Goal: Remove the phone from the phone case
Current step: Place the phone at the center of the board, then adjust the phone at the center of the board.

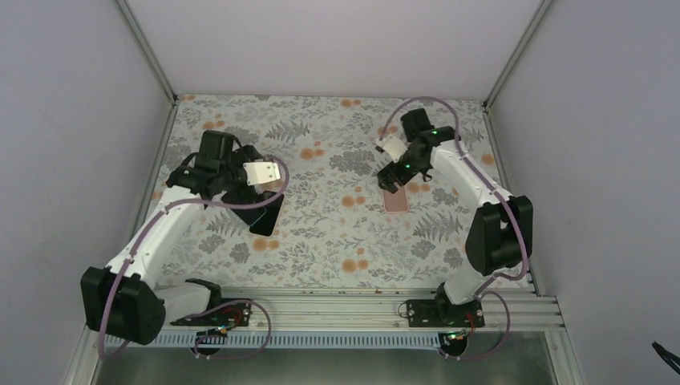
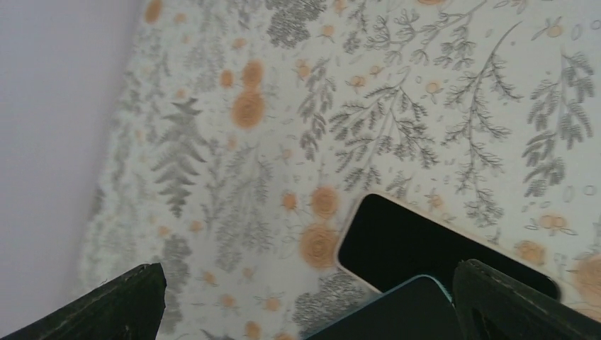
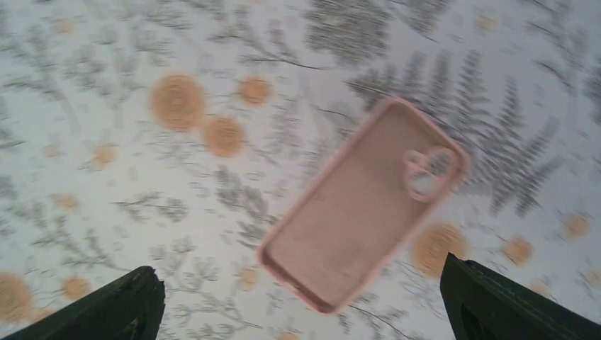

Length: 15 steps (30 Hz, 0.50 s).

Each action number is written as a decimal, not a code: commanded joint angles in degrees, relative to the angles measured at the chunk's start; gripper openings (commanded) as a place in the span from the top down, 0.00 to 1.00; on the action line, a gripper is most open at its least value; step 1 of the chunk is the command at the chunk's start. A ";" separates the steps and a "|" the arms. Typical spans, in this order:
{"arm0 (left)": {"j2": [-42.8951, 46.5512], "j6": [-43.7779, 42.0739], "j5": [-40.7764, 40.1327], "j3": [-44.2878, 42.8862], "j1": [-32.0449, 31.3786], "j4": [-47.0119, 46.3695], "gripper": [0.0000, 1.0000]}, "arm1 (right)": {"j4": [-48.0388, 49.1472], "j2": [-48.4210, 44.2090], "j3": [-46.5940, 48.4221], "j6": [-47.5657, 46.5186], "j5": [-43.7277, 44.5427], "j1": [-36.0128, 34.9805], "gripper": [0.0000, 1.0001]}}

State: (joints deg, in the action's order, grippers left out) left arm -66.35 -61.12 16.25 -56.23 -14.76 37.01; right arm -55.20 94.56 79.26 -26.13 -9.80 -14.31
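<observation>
The pink phone case [image 3: 365, 205] lies empty on the floral table, hollow side up, with its camera cutout at one end. It also shows in the top view [image 1: 395, 200]. My right gripper [image 3: 299, 265] hovers over it, open and wide, touching nothing; in the top view the right gripper [image 1: 393, 172] sits just behind the case. The phone [image 2: 418, 244], black screen with a pale rim, lies on the table at centre left [image 1: 265, 212]. My left gripper [image 2: 310, 268] is open above its corner [image 1: 244, 192]. A dark slab with a teal edge [image 2: 397, 312] overlaps the phone's near corner; I cannot tell what it is.
The floral mat [image 1: 337, 233] covers the table between grey walls. A metal rail [image 1: 361, 309] with both arm bases runs along the near edge. The left wall [image 2: 49, 142] is close to the left gripper.
</observation>
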 commanded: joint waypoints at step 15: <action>-32.68 14.97 14.34 -16.07 17.75 4.58 0.24 | 11.41 5.96 -4.96 -7.97 -6.43 -29.54 0.31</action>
State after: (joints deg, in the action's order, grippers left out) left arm -94.85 -48.69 27.70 -70.24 3.14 40.03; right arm -50.98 97.69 72.18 -33.04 -15.70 -39.46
